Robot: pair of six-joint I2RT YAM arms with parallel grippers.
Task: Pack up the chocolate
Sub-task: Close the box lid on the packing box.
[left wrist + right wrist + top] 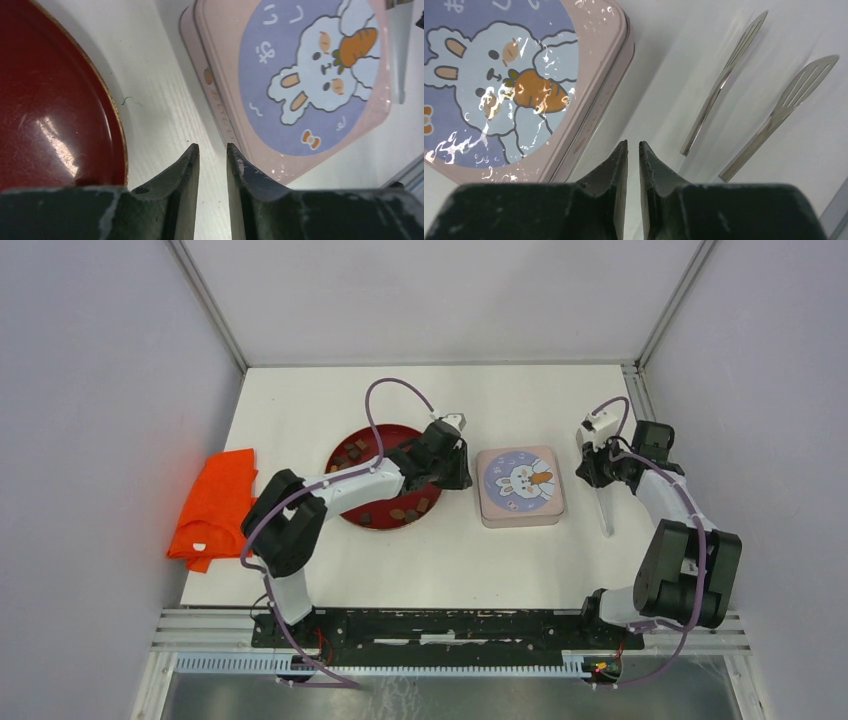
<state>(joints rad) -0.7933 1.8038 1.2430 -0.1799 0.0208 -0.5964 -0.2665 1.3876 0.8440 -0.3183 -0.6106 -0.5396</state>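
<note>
1. Top external view is where we see the chocolate (399,512): small brown pieces lying on the red plate (398,434). The plate sits on the tabletop (450,560) just beside the pink tin (519,485), on the left arm's side of it.
2. The pieces form two loose groups, one on the part of the plate farthest from the tin and one along the plate's near rim. Each piece is too small for us to tell a long axis or a heading.
3. Left claw (212,147) points at the strip of tabletop between plate and tin, its jaws a narrow gap apart with nothing between them.
4. Right claw (633,144) is on the tin's other side, jaws drawn to a thin slit and gripping nothing. Metal tongs (719,90) lie just beyond it, on the side away from the tin.
5. The wrist views give us what the top view blurs: the tin's lid is on, printed with a rabbit and carrot, and the tongs end in slotted blades. Only the top view shows the chocolate, and an orange cloth (213,505) well apart from the tin, past the plate.
</note>
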